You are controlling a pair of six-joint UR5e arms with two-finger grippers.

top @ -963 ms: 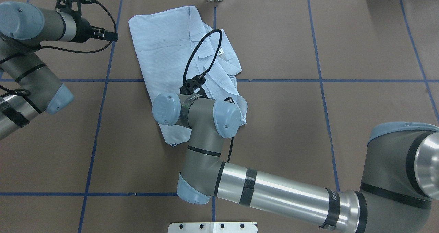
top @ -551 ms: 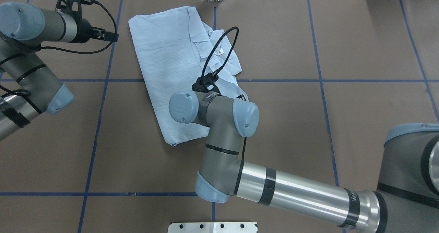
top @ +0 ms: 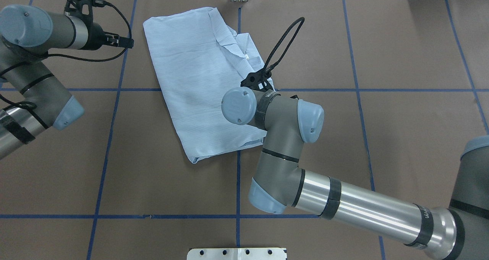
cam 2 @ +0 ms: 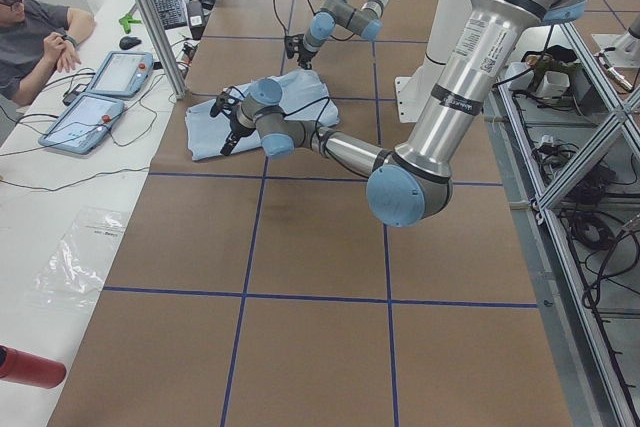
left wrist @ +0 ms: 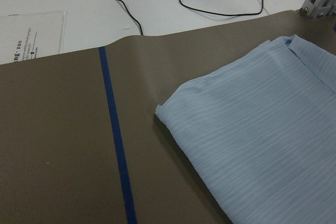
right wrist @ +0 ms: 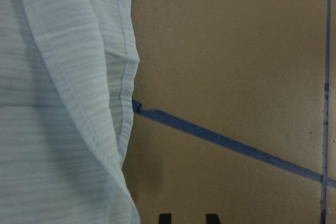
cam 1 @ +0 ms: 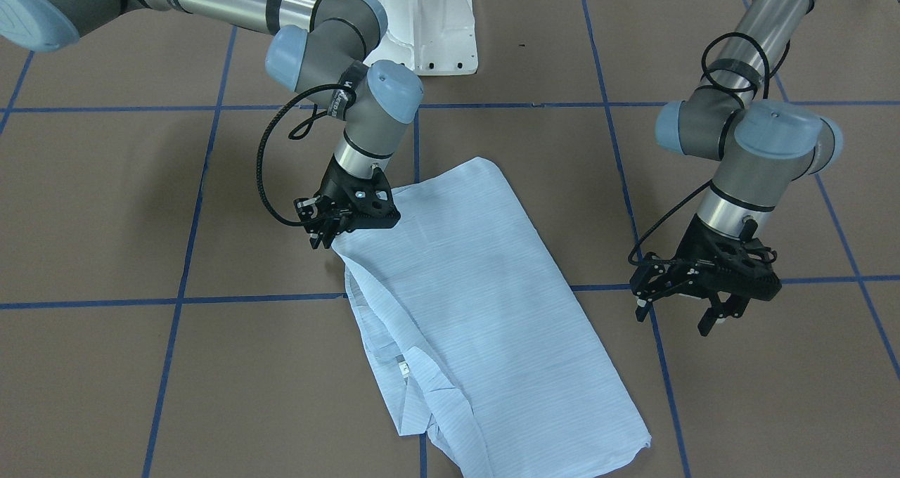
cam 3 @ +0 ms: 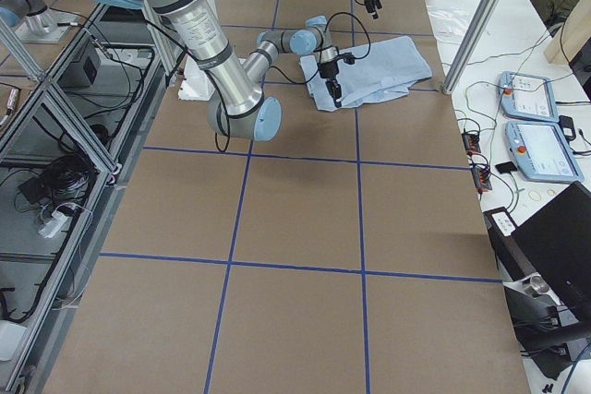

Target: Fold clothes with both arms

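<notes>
Brown table point(top: 382, 137), limp thin shirt point(top: 191, 80) likely best pinched at edges; left gripper point(cam 1: 673, 320) wide, right gripper point(cam 1: 321, 242) narrow, empty.

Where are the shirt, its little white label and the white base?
shirt point(cam 1: 478, 309), front-facing view, middle of its flat folded panel.
neck label point(top: 246, 56), overhead view, the white tag by the collar.
white base point(cam 1: 429, 28), front-facing view, its front face.

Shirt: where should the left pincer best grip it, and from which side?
Probably the shirt at its far left corner: folded layers lie flat there with a free edge on bare table. Come low from the robot's left, where the open left pincer hovers.
</notes>
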